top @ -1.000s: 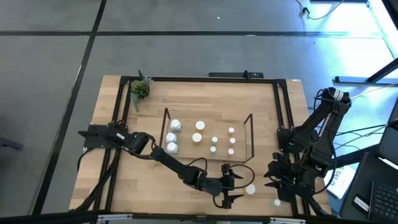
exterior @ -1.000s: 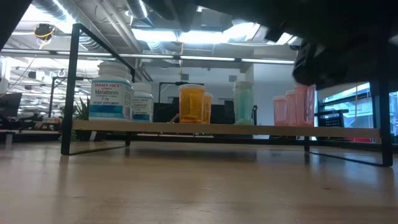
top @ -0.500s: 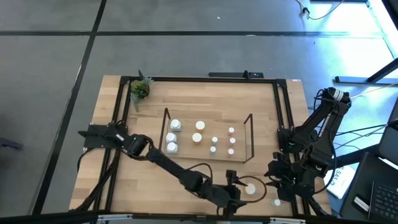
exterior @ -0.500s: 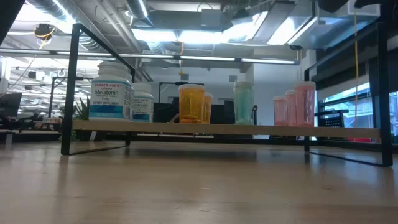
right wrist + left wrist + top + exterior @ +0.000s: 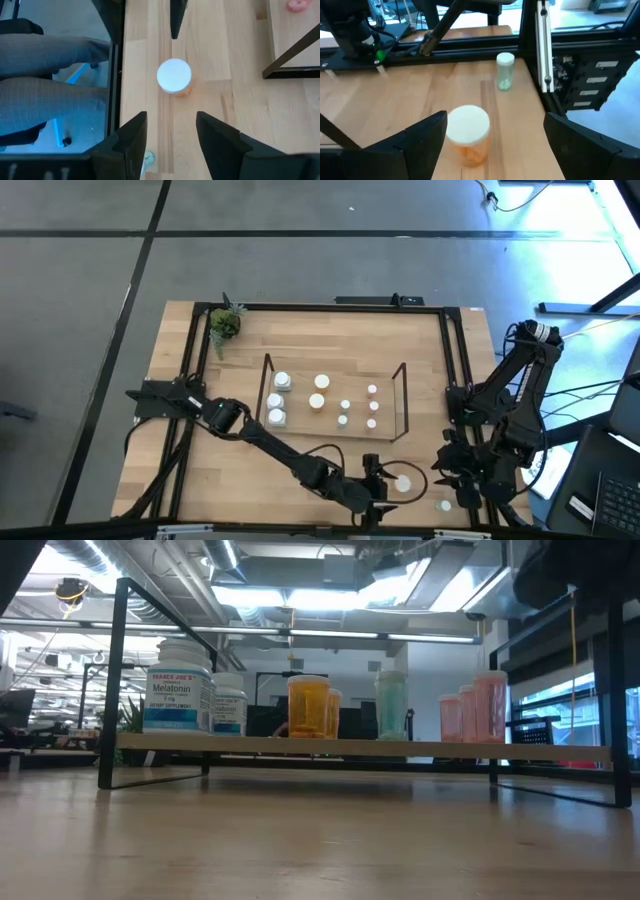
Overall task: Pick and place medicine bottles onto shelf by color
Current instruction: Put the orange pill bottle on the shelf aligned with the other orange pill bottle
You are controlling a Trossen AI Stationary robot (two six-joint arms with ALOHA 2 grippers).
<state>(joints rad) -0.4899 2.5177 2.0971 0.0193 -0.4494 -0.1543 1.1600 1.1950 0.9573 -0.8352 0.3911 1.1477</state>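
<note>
An orange medicine bottle (image 5: 403,483) with a white cap stands upright on the table near its front edge. My left gripper (image 5: 385,483) is open, and the bottle (image 5: 468,134) stands beyond and below its fingertips; I see no touch. A small teal bottle (image 5: 504,71) stands further right (image 5: 445,505). My right gripper (image 5: 447,478) hangs open above the table right of the orange bottle (image 5: 174,76), holding nothing. The shelf (image 5: 335,438) holds white, orange, teal and pink bottles in groups (image 5: 310,705).
A small green potted plant (image 5: 224,323) stands at the far left corner. The black frame (image 5: 455,370) edges the table. A person's legs (image 5: 45,85) show beyond the table edge in the right wrist view. Bare wood lies between the shelf and the front edge.
My left gripper has risen and gone toward the table's front edge, up to the orange bottle, which now stands beyond and below its open fingers. In the low view the dark arm that filled the top has mostly gone out of the picture. The bottle has not moved.
</note>
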